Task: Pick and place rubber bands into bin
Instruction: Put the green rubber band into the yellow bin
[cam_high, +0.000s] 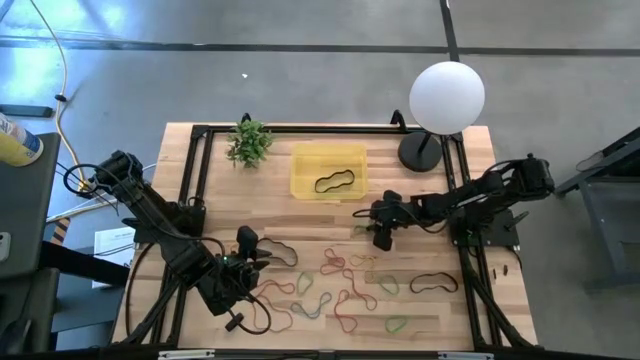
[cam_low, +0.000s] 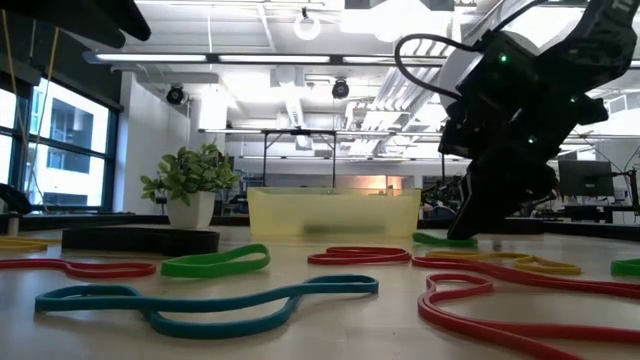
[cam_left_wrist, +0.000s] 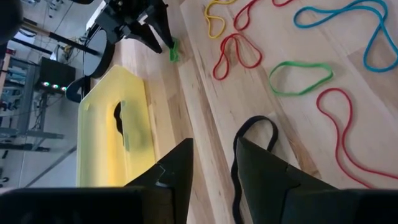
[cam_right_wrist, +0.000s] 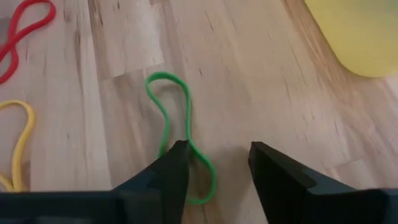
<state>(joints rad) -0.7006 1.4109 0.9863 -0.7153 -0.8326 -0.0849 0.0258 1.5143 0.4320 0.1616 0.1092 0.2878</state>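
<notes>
Many coloured rubber bands (cam_high: 340, 290) lie flat on the wooden table. The yellow bin (cam_high: 300, 170) stands at the far middle, with a black band (cam_high: 334, 182) lying in it. My right gripper (cam_right_wrist: 217, 165) is open, low over the table just near of the bin, its fingers on either side of a strand of a green band (cam_right_wrist: 163, 106). My left gripper (cam_left_wrist: 214, 165) hangs open by a narrow gap at the near left, above a black band (cam_left_wrist: 256, 123) that lies on the table. My right gripper slants down from the table's right side onto the near end of the green band (cam_right_wrist: 198, 163). The strand runs right along one finger's (cam_right_wrist: 177, 168) inner edge. Whether that finger touches it, I cannot tell. The band lies flat on the table.
A small green plant (cam_high: 248, 142) stands left of the bin and a lamp with a white globe (cam_high: 447, 95) right of it. A black frame (cam_high: 195, 180) runs round the table's edges. A low black rubber band shows near the plant. Red, yellow, blue and green bands cover the near half.
</notes>
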